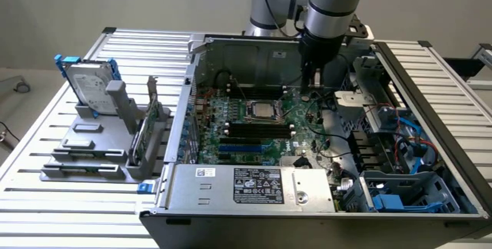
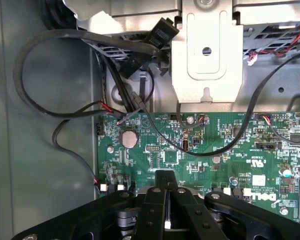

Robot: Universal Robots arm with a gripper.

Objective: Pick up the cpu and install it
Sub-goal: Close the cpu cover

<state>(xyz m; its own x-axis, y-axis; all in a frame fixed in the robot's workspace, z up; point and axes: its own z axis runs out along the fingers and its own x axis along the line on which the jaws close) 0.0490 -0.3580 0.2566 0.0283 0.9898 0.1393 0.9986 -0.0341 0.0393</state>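
While the slatted worktop (image 1: 61, 206) carried the open case (image 1: 246, 56), the arm (image 1: 332, 1) hung down into it over the green motherboard (image 1: 300, 135). Outside the case, at the exterior view's left, a hard drive (image 1: 86, 85) stood in its blue bracket on a grey rack (image 1: 84, 158). The claw (image 1: 315, 83) was pressed together, pinching nothing, just above the board. The cpu (image 1: 263, 109) seemed to lie in the socket mid-board, apart from the claw, toward the exterior view's left.

The exterior view looks steeply down over the whole computer case (image 1: 230, 59). The wrist view sits close above the green board (image 2: 215, 150) both share.
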